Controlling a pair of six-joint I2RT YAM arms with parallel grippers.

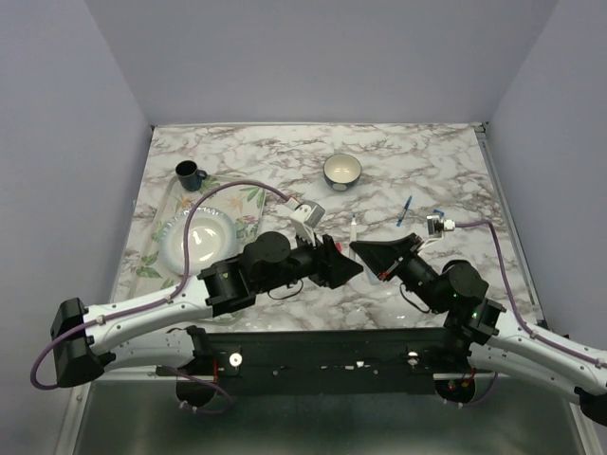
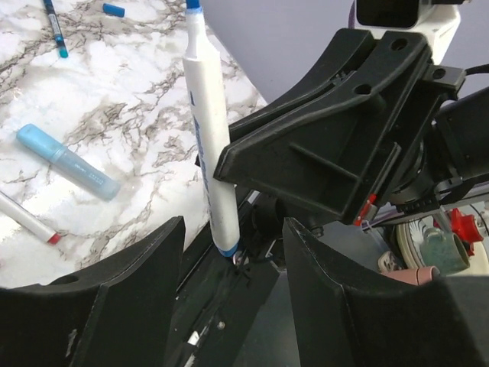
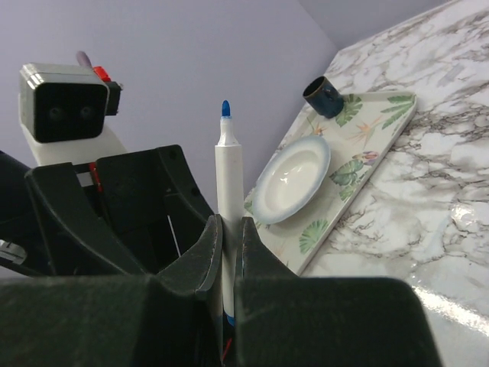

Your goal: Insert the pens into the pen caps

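Observation:
My right gripper (image 3: 233,229) is shut on a white pen (image 3: 229,172) that stands upright with its blue tip on top. In the top view this pen (image 1: 354,228) rises between the two grippers at mid-table. My left gripper (image 2: 233,306) is open, its fingers either side of the pen's lower end (image 2: 227,243) without touching it. My right gripper (image 2: 336,138) fills the left wrist view's right half. On the marble lie a pale blue marker (image 2: 67,160), a white pen with a red tip (image 2: 27,222), a dark blue pen (image 2: 55,27) and a blue pen cap (image 2: 114,9).
A leaf-patterned tray (image 1: 166,204) at the left carries a white plate (image 1: 197,237) and a dark mug (image 1: 190,174). A bowl (image 1: 342,171) sits at the back centre. Walls close in the table on three sides.

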